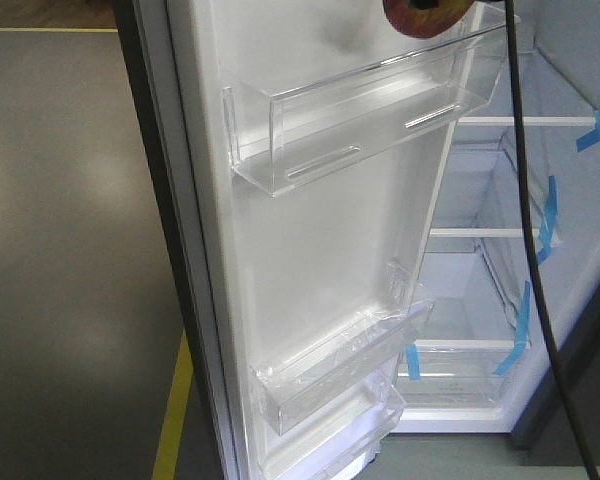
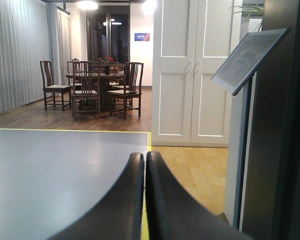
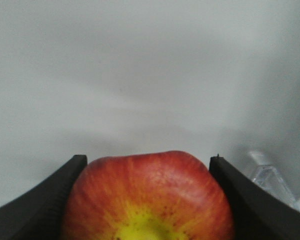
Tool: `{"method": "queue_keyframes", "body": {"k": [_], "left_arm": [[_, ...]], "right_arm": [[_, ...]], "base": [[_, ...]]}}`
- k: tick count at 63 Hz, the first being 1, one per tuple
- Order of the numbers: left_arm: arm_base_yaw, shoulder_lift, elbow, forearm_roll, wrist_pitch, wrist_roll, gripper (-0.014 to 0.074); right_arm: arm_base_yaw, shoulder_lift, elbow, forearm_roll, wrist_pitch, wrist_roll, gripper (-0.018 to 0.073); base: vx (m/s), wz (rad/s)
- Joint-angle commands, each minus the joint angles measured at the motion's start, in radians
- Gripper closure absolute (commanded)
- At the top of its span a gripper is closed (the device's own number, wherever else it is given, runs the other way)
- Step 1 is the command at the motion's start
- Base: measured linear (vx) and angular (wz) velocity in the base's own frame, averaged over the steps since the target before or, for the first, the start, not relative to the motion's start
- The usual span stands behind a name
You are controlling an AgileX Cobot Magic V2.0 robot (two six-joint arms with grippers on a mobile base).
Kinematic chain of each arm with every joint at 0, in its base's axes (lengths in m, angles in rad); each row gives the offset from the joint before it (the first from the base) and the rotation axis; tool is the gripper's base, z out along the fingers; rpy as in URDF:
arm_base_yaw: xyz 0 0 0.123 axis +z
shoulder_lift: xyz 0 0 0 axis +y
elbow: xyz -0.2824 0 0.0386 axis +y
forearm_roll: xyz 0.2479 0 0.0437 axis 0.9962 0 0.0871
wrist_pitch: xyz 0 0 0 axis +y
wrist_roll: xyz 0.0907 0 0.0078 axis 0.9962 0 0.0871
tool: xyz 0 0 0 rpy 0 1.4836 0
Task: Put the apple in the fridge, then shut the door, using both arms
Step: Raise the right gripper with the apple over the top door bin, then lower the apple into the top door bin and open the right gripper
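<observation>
Right wrist-mounted: right gripper (image 3: pixel 148 160) clamps apple (image 3: pixel 147 200); left gripper (image 2: pixel 144 157) closed.

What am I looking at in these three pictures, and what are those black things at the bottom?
This is a two-armed robot, and each picture comes from one of its cameras. The front camera faces an open fridge: its door, white inside with clear bins, stands on the left, the shelves behind. The other two cameras sit on the wrists, so the black shapes are gripper fingers. The left gripper is shut and empty, facing a room with a dining table. The right gripper is clamped on a red and yellow apple, which also shows at the front view's top.
</observation>
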State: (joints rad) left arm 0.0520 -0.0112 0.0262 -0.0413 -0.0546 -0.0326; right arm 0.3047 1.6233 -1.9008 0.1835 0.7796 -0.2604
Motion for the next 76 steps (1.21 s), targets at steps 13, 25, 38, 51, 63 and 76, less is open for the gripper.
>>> {"method": "queue_keyframes", "body": {"k": [13,25,38,51,63,76], "left_arm": [[-0.002,-0.016,0.028,-0.006,-0.075,-0.01,0.0603],[-0.002,-0.016,0.028,-0.006,-0.075,-0.01,0.0603],[-0.002,-0.016,0.028,-0.006,-0.075,-0.01,0.0603],[-0.002,-0.016,0.028,-0.006,-0.075,-0.01,0.0603],[-0.002,-0.016,0.028,-0.006,-0.075,-0.01,0.0603],[-0.002,-0.016,0.028,-0.006,-0.075,-0.01,0.0603]], "right_arm": [[-0.003,0.001,-0.037,0.016,-0.092,0.001,0.017],[-0.003,0.02,-0.037,0.016,-0.067,0.001,0.01],[-0.003,0.027,-0.037,0.016,-0.052,0.001,-0.0008],[-0.003,0.023,-0.037,0.011,-0.027,-0.001,-0.0066],[-0.003,-0.018,-0.037,0.008,-0.002,-0.003,-0.0046],[-0.002,-0.122,0.071,0.023,-0.006,-0.003,0.0004]], "base": [[0.0,0.0],[0.0,0.0],[0.0,0.0],[0.0,0.0],[0.0,0.0],[0.0,0.0]]}}
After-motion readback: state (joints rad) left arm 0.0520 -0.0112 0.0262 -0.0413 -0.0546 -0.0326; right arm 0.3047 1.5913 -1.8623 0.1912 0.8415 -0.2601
